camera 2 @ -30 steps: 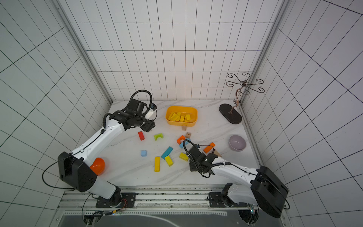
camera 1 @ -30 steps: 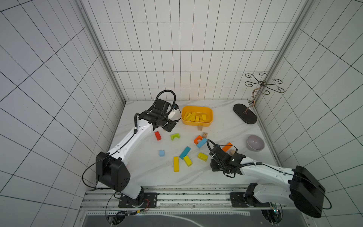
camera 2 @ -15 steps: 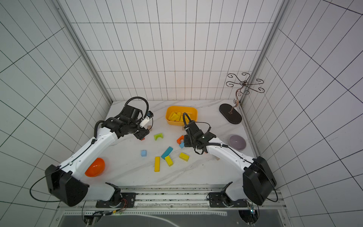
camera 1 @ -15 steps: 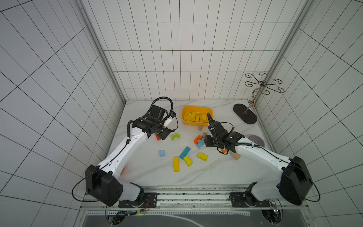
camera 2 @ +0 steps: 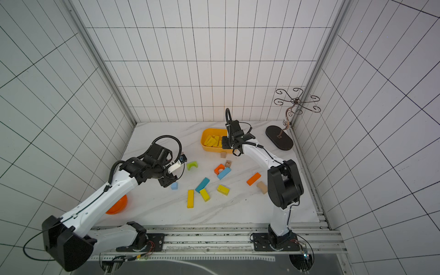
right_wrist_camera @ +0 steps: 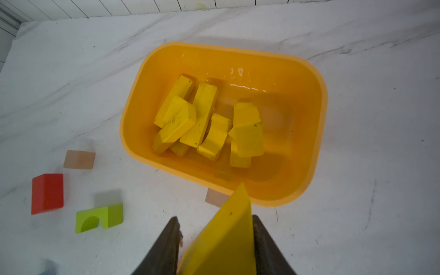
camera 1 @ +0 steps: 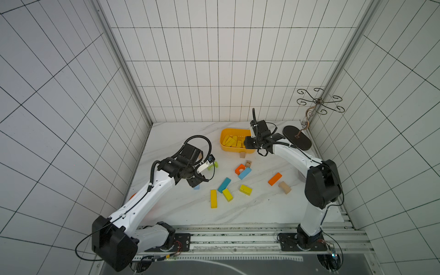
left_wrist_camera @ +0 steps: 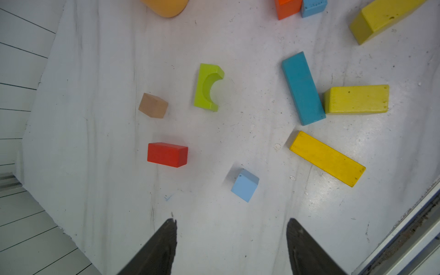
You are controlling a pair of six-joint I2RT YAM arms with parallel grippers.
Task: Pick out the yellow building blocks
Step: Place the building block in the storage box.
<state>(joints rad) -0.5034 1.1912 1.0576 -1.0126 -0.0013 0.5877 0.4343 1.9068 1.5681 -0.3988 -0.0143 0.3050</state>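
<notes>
Several yellow building blocks (right_wrist_camera: 204, 119) lie piled in the yellow-orange tub (right_wrist_camera: 319, 107) at the back of the table. My right gripper (right_wrist_camera: 214, 217) is shut on a yellow wedge block (right_wrist_camera: 228, 238), held just short of the tub's near rim (camera 1: 232, 148). In both top views three more lie loose on the table: a long yellow bar (camera 1: 213, 198) (left_wrist_camera: 327, 158), a short yellow block (camera 1: 227, 194) and another yellow block (camera 2: 223, 189). My left gripper (left_wrist_camera: 231, 220) is open and empty above the table, near a light blue cube (left_wrist_camera: 245, 185).
A red block (left_wrist_camera: 167, 154), green arch (left_wrist_camera: 207, 87), teal bar (left_wrist_camera: 302, 88), orange arch (camera 1: 240, 168), orange bar (camera 1: 274, 179) and plain wooden pieces (camera 1: 284, 187) are scattered about. A black-based wire stand (camera 1: 297, 140) is at the back right, an orange bowl (camera 2: 117, 206) at the front left.
My right gripper has carried the yellow wedge from the table's front back to the tub. My left gripper has moved away from the tub toward the loose blocks in the middle.
</notes>
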